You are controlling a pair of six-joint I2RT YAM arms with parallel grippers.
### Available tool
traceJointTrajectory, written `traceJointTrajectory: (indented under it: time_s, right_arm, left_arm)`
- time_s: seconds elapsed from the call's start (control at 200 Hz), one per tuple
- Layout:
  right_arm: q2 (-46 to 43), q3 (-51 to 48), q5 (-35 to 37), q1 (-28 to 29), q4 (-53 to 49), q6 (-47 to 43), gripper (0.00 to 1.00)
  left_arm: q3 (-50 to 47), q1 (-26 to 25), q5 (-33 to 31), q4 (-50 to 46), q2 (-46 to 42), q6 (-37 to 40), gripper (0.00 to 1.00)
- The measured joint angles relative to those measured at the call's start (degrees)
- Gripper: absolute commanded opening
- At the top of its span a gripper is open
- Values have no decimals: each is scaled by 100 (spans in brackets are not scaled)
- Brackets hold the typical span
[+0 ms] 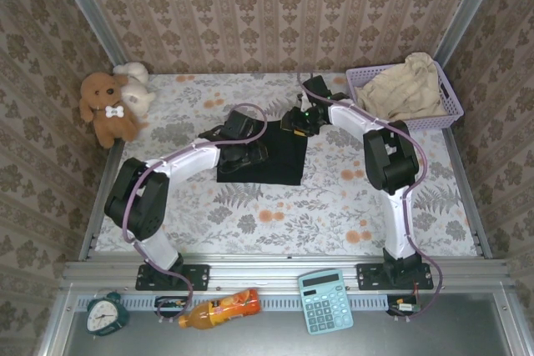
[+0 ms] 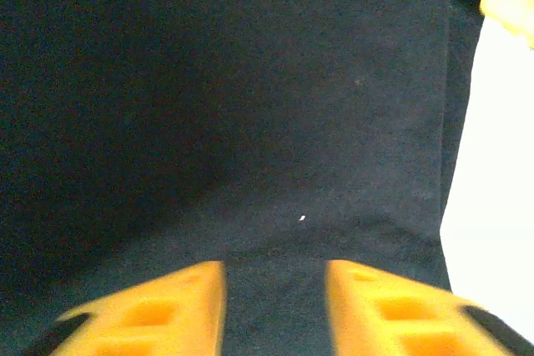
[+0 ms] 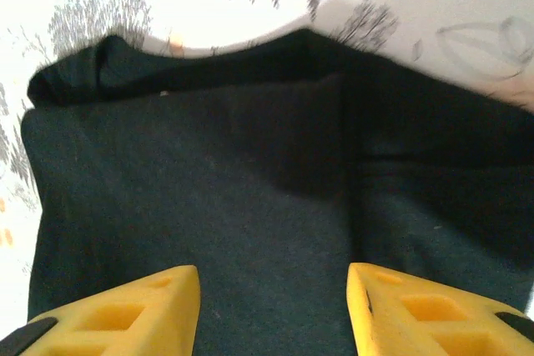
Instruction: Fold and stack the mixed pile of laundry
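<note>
The large black garment lies flat in a folded rectangle at the middle of the flowered table. My left gripper hovers low over its left part, and my right gripper over its far edge. In the left wrist view the yellow fingers stand apart, the left gripper open over smooth black cloth. In the right wrist view the right gripper is open too, with the black garment and its folded far edge below. The pale beige garment lies crumpled in the basket.
The lavender mesh basket stands at the back right corner. Brown and cream plush toys sit at the back left. On the near rail lie an alarm clock, an orange bottle and a calculator. Patterned walls enclose three sides.
</note>
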Motion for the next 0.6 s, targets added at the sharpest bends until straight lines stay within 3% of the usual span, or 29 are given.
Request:
traceJointTrajectory:
  time_s: [0.21,0.39,0.6]
  right_arm:
    - [26,-7,308,122,-4,22,55]
    - [264,-9,496,90,-26,70,22]
    - [-177,-1049,575,96,372,264,19]
  left_arm:
    - [-50,13,-57,114,2,-22,48]
    - [-203,50,-155,275,372,-98,38]
    - [35,291,-203,140,831,52,38]
